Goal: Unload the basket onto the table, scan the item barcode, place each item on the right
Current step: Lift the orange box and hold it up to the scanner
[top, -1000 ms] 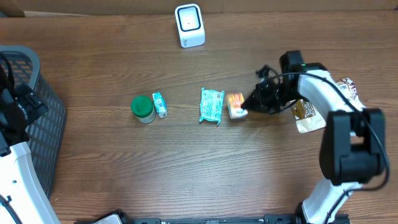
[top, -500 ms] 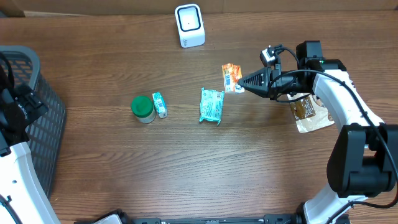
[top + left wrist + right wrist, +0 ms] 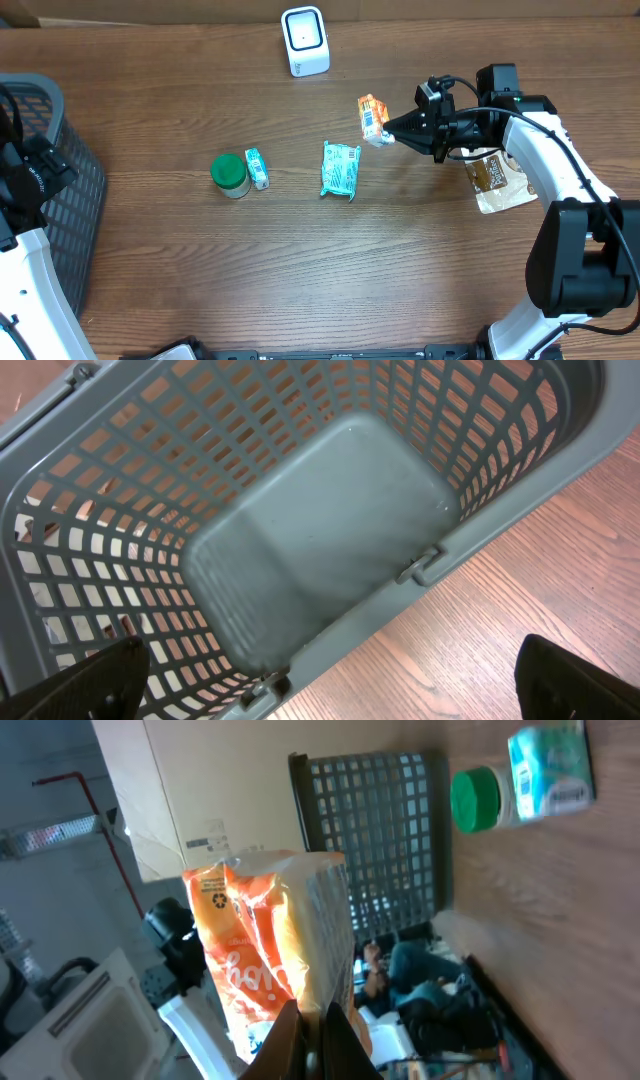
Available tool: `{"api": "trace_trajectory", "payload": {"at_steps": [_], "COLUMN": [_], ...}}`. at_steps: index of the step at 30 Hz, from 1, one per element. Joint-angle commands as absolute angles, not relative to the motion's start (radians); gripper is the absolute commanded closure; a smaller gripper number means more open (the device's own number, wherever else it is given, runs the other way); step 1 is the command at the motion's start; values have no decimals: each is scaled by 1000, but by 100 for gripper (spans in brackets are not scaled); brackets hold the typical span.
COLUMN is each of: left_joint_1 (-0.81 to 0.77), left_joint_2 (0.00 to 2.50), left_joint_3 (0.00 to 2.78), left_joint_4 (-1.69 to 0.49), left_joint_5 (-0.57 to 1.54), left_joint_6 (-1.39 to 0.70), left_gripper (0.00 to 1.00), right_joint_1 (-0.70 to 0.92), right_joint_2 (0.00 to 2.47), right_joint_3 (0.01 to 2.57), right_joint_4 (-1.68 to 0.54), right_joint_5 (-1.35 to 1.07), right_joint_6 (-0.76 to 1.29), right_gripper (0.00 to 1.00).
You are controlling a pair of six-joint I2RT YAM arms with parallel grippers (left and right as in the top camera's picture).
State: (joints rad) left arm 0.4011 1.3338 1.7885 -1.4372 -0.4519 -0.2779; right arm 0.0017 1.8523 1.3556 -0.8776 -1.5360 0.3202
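Barcode on orange crinkled foil snack packet (image 3: 372, 118) not legible; packet's lower edge hidden betw. fingers in wrist view. Right gripper (image 3: 391, 137) fully closed, pinching that edge. Packet at gripper's 10 o'clock in overhead view. Left gripper (image 3: 335, 682) spread wide, nothing held, fingertips cut off by frame.

Wooden table (image 3: 200, 270), dark brown, grain running lengthwise; even light with soft shadows. Tan cardboard panel (image 3: 450, 8) along the far edge. Right wrist view: the cardboard stands upright and carries a small printed label; behind it a grey wall (image 3: 50, 750), a thin red pipe (image 3: 65, 776), possibly a silver duct (image 3: 50, 838).
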Motion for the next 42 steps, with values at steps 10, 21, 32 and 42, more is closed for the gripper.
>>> {"api": "trace_trajectory", "payload": {"at_steps": [10,21,32,42], "left_joint_1": [405,405,405,405], "left_joint_2": [1335,1335,1335,1335], "left_joint_3": [1797,1797,1797,1797], "left_joint_4": [-1436,-1436,-1436,-1437], "left_joint_5": [-451,-451,-451,-451], "left_joint_6": [-262,-262,-262,-262], "left_gripper": [0,0,0,0], "right_joint_1": [155,452,550,549], "right_joint_2": [1842,1843,2060,2314], "right_joint_3": [1403,1880,1878,1878], "right_joint_4": [-814,-839,-164,206], "right_joint_5": [-892,185,560,516], "right_joint_6": [368,259,-311,-805], "right_gripper": [96,96,96,96]}}
